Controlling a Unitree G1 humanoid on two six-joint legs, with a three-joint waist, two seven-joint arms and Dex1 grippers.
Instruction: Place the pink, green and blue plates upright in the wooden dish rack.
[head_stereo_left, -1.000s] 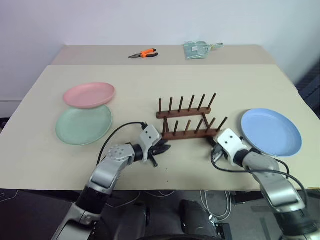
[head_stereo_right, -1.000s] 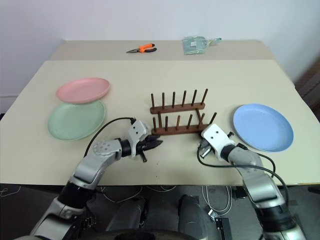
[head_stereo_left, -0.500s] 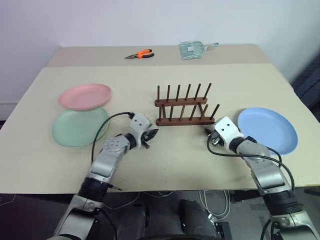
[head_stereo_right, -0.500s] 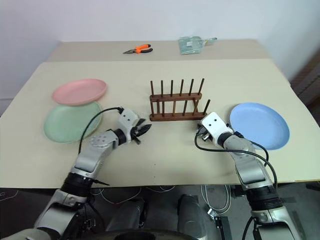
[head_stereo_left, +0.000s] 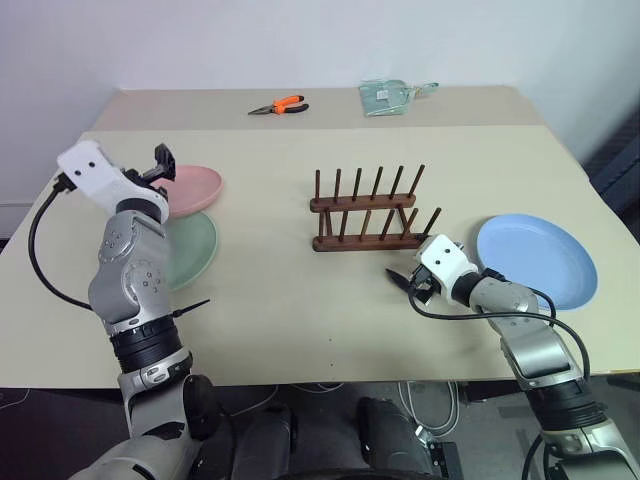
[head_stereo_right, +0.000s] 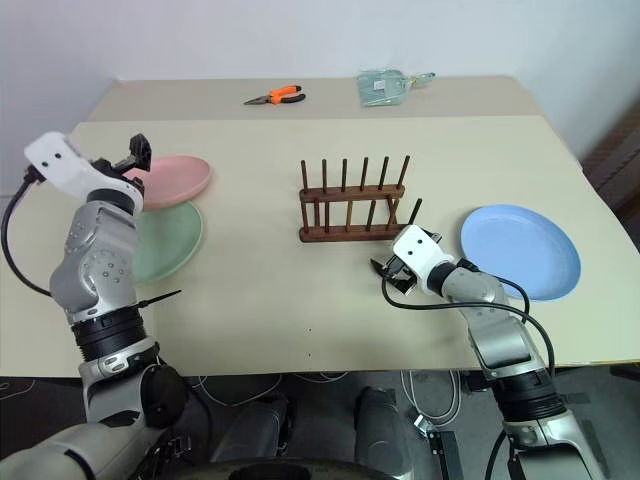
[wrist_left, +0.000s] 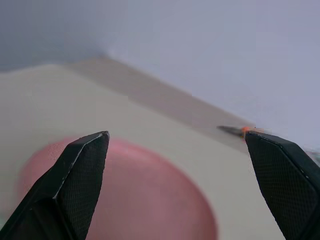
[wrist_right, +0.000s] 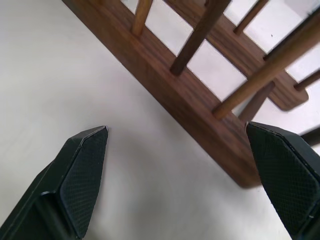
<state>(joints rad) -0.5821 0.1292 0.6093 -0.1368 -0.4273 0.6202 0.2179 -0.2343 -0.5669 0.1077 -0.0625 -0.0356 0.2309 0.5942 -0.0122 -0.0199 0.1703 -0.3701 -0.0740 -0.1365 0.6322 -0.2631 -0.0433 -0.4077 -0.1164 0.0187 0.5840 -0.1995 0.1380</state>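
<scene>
The pink plate (head_stereo_left: 195, 187) lies at the left of the table, overlapping the far edge of the green plate (head_stereo_left: 192, 250). My left gripper (head_stereo_left: 158, 165) hovers raised over the pink plate's left side. It is open, and the pink plate (wrist_left: 150, 200) shows between its fingers. The wooden dish rack (head_stereo_left: 365, 212) stands empty in the middle. The blue plate (head_stereo_left: 536, 260) lies flat at the right. My right gripper (head_stereo_left: 403, 284) is low over the table just in front of the rack's right end. It is open, facing the rack's base rail (wrist_right: 200, 105).
Orange-handled pliers (head_stereo_left: 280, 105) and a clear teal dustpan (head_stereo_left: 390, 97) lie on the far strip of the table (head_stereo_left: 300, 300). A black cable hangs from each arm. Bare tabletop lies between the green plate and the rack.
My left arm swung up and to the left, from in front of the rack to above the pink plate. Both grippers went from shut to open. My right hand barely shifted.
</scene>
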